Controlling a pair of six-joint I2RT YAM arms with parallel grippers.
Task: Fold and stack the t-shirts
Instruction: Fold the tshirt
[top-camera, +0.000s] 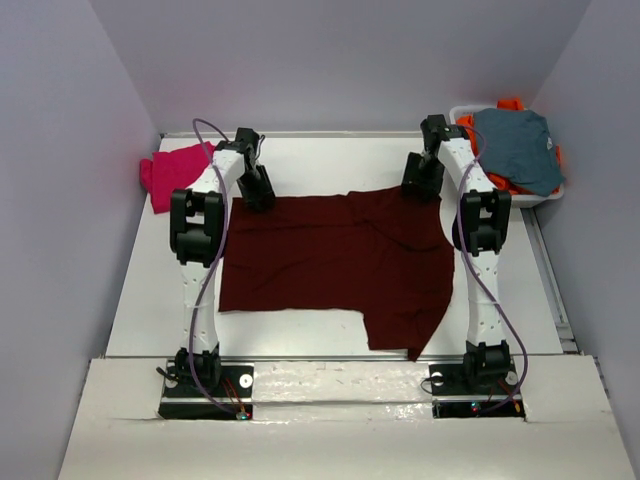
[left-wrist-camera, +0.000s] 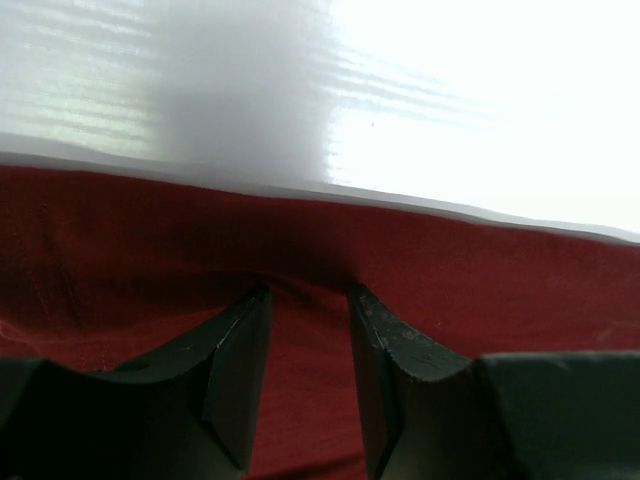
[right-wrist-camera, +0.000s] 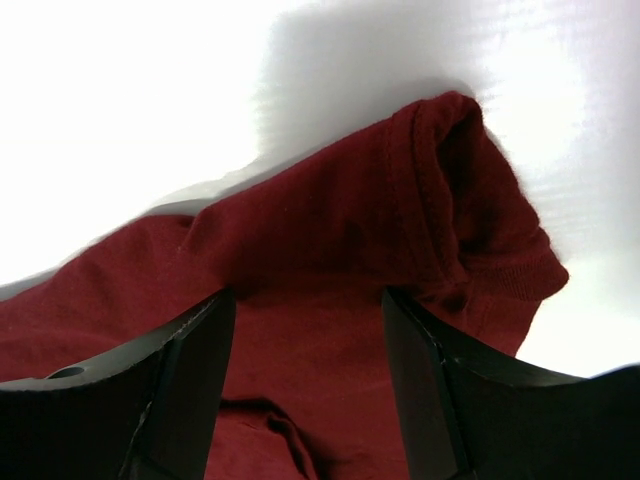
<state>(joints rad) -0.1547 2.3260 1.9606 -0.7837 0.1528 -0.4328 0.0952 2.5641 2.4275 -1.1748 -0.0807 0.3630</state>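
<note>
**We have both grippers on the far edge of the maroon shirt.**

The maroon shirt (top-camera: 330, 260) lies spread flat on the table (top-camera: 150, 300), a sleeve pointing toward us. Our left gripper (left-wrist-camera: 308, 292) presses on its far-left corner, jaws part-open with cloth showing between them. Our right gripper (right-wrist-camera: 308, 295) sits at the far-right corner, jaws wider apart over a crumpled sleeve, clamping nothing. A pink shirt (top-camera: 172, 172) lies at far left, and a grey-blue shirt (top-camera: 515, 145) tops orange cloth (top-camera: 510, 104) in the basket (top-camera: 455, 112).

White table (top-camera: 300, 150): maroon t-shirt (top-camera: 330, 260) spread flat mid-table; pink t-shirt (top-camera: 175, 170) bunched at far-left edge; white basket (top-camera: 458, 113) at far-right corner.
</note>
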